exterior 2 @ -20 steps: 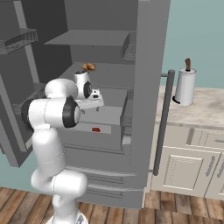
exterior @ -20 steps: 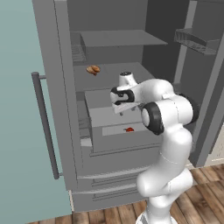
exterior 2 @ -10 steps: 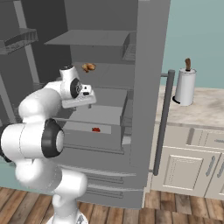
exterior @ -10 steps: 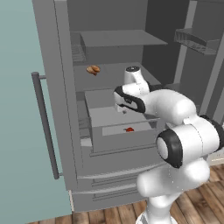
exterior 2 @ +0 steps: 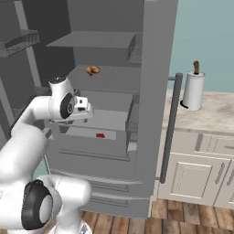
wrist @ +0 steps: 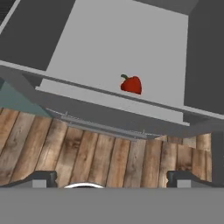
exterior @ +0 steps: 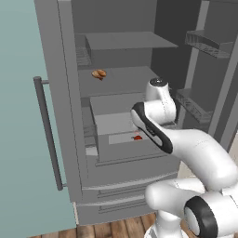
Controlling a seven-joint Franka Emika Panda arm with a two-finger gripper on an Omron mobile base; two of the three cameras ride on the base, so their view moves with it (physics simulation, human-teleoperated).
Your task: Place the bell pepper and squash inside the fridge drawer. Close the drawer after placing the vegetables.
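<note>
Claw (wrist: 111,177) is spread wide, grasping nothing; its two dark fingertips (wrist: 40,177) sit far apart at the bottom of the hand view, above the wooden floor (wrist: 109,157). Bell pepper (wrist: 131,84) lies inside the pulled-out fridge drawer (wrist: 109,111), on its pale floor near the front wall, stem pointing away. In the base views the pepper (exterior: 137,137) shows as a small red spot in the open drawer (exterior 2: 91,146). Orange-brown food item (exterior: 98,73) sits on the shelf above. Paper towel roll (exterior 2: 193,90) stands on the bench (exterior 2: 215,114) to the right of the fridge. Squash can't be made out.
</note>
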